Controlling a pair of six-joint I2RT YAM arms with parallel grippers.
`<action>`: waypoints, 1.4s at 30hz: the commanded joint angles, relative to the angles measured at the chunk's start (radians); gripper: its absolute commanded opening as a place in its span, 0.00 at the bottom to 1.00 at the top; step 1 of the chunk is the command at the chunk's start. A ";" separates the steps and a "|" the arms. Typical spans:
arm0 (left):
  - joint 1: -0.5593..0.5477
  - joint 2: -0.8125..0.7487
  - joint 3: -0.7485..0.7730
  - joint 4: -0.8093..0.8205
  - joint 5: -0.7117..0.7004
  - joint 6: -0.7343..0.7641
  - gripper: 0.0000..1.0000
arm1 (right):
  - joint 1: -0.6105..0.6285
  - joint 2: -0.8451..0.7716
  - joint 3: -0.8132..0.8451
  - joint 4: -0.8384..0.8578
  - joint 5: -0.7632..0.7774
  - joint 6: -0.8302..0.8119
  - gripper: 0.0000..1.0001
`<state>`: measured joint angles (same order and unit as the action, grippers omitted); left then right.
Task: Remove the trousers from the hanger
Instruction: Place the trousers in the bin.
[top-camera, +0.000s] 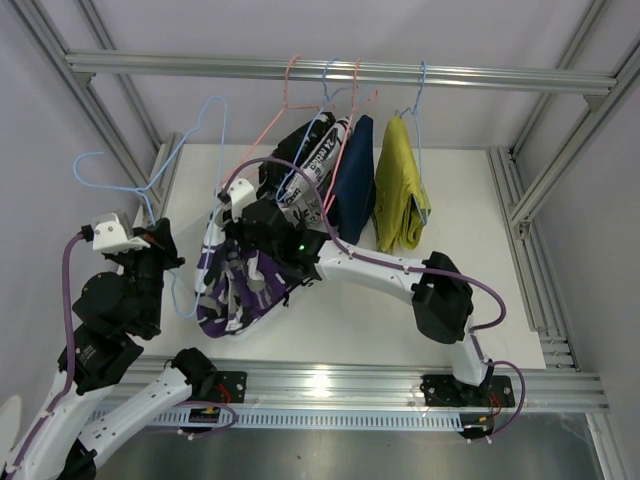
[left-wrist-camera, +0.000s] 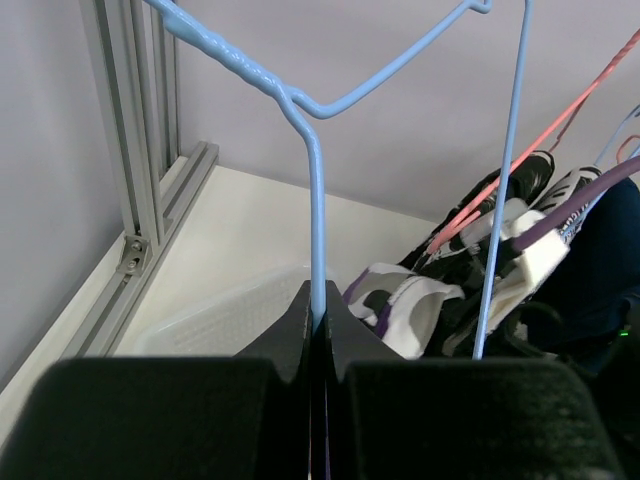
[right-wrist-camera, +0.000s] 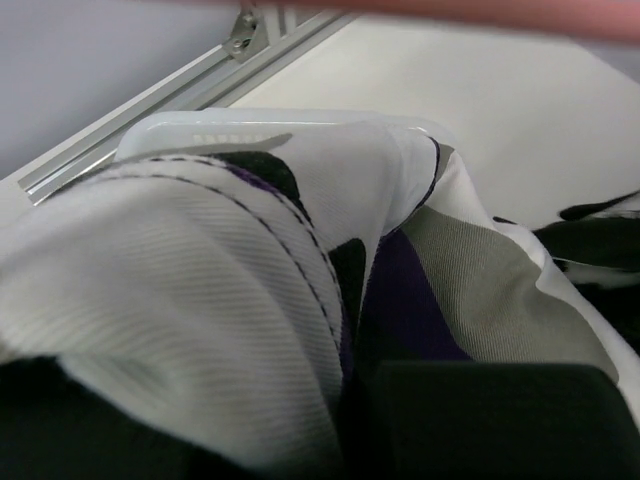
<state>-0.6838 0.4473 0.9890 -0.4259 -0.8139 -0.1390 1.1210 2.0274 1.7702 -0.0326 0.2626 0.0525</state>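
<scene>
Note that the left gripper (left-wrist-camera: 317, 318) is clenched on the wire of the blue hanger (left-wrist-camera: 316, 200), with its jaws pressed fully together around it. The right gripper (right-wrist-camera: 350, 375) pinches a fold of the patterned trousers (right-wrist-camera: 230, 250), jaws almost closed. You will see this purple-white-black pair lying crumpled over the white tray (right-wrist-camera: 280, 122), near the rail (top-camera: 340, 70).

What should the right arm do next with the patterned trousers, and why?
Probably open the right fingers: the purple-white-black patterned trousers already lie over the white plastic tray, and the light blue wire hanger in the left fingers looks bare.
</scene>
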 joint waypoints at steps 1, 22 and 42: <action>0.010 -0.019 -0.015 0.052 -0.016 -0.002 0.00 | 0.022 0.062 0.069 0.074 -0.062 0.044 0.00; 0.010 0.004 -0.023 0.049 0.036 -0.010 0.01 | 0.066 0.160 0.052 0.036 -0.139 0.144 0.76; 0.010 -0.013 -0.026 0.050 0.012 -0.014 0.01 | 0.100 -0.093 -0.115 0.013 -0.321 0.179 0.84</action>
<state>-0.6819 0.4362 0.9630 -0.4057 -0.7914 -0.1417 1.2118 2.0144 1.6569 -0.0418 0.0036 0.2146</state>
